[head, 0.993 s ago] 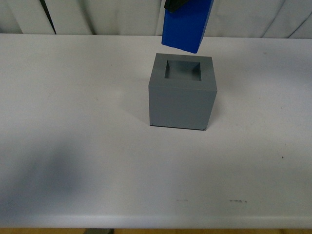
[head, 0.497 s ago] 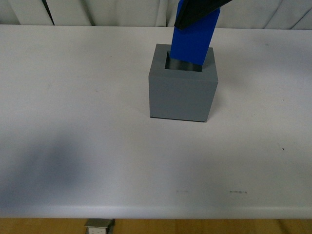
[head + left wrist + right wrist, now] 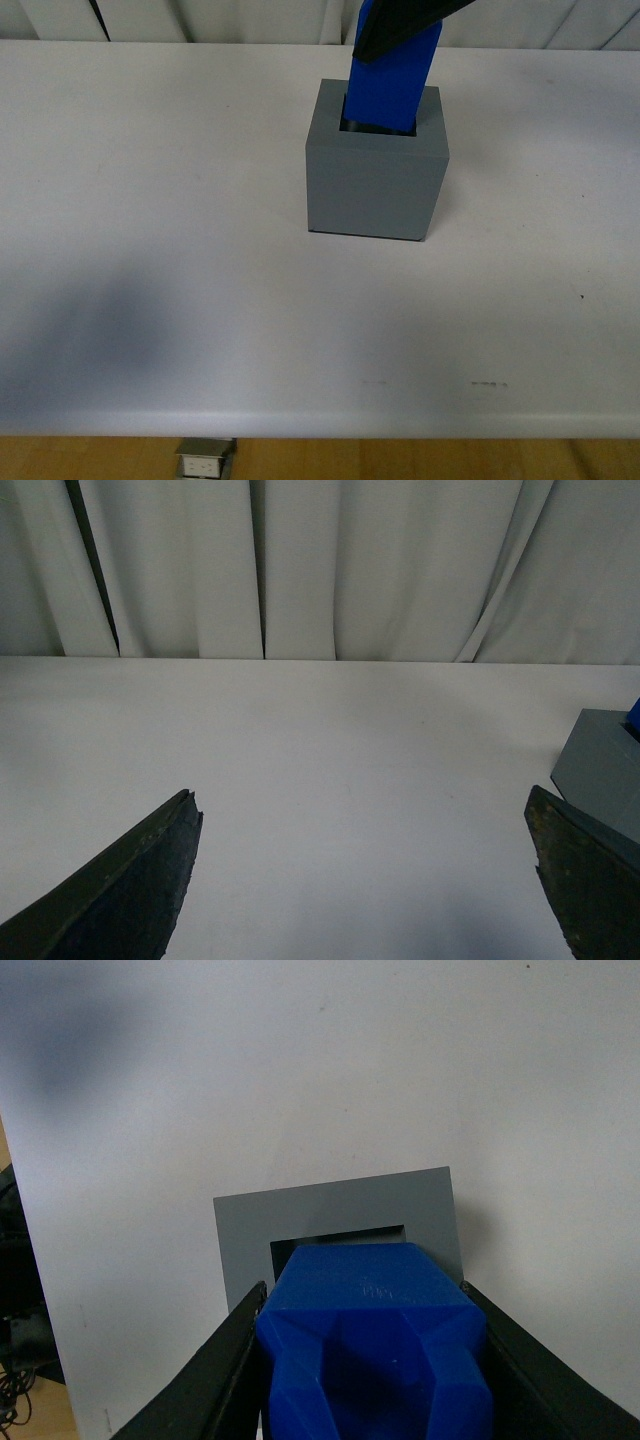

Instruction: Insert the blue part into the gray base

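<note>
In the front view the white surface (image 3: 150,200) fills the left half of the frame bare, with a soft grey shadow (image 3: 90,320) over its lower left. Below the surface's near edge a small metal box (image 3: 205,462) shows at the bottom, left of centre. Just right of centre, in the upper half, stands the gray base (image 3: 372,190), flat on the surface with its square recess facing up. The blue part (image 3: 392,85) is held over that recess. Its lower end is above the rim, a dark gap shows along the near side of the opening, and its top leans a little toward the right of the frame. At the top edge the black right gripper (image 3: 402,25) is clenched on the block's upper end. In the left wrist view the left gripper (image 3: 360,880) is released. One dark finger sits at the lower left and the other at the lower right, far apart, with only bare surface between them and pale curtains (image 3: 300,570) across the top. A corner of the gray base (image 3: 605,770) enters at the right edge, with a sliver of blue just above it. In the right wrist view the right gripper (image 3: 362,1295) grasps the blue part (image 3: 375,1350). A black finger (image 3: 220,1370) presses its left flank and another its right, and the block fills the lower centre. Beyond it the gray base (image 3: 335,1220) shows its top face and the dark strip of open recess not covered by the block.
</note>
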Action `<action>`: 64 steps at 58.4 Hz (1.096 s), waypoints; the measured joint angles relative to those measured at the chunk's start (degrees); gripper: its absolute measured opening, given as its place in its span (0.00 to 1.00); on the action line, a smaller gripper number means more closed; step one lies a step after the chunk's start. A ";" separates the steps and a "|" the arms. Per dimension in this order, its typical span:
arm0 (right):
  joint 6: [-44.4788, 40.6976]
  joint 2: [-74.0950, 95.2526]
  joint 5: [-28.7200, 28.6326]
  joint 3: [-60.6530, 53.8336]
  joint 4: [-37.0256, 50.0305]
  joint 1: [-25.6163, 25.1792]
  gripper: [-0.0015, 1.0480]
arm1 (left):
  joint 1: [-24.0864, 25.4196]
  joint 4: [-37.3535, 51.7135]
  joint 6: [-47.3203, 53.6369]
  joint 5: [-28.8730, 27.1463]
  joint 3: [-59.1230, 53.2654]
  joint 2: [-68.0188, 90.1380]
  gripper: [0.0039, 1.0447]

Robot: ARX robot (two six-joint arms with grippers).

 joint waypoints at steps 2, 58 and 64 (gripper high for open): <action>-0.17 0.13 -0.02 0.22 -0.55 0.00 0.45 | -0.02 0.00 0.00 0.00 0.00 0.00 0.94; -2.32 0.96 1.42 1.81 -2.19 1.03 0.86 | -0.02 0.00 0.00 0.00 0.00 0.00 0.94; -1.75 0.96 0.70 2.49 -1.88 1.20 0.92 | 0.00 0.00 0.00 0.00 0.00 0.00 0.94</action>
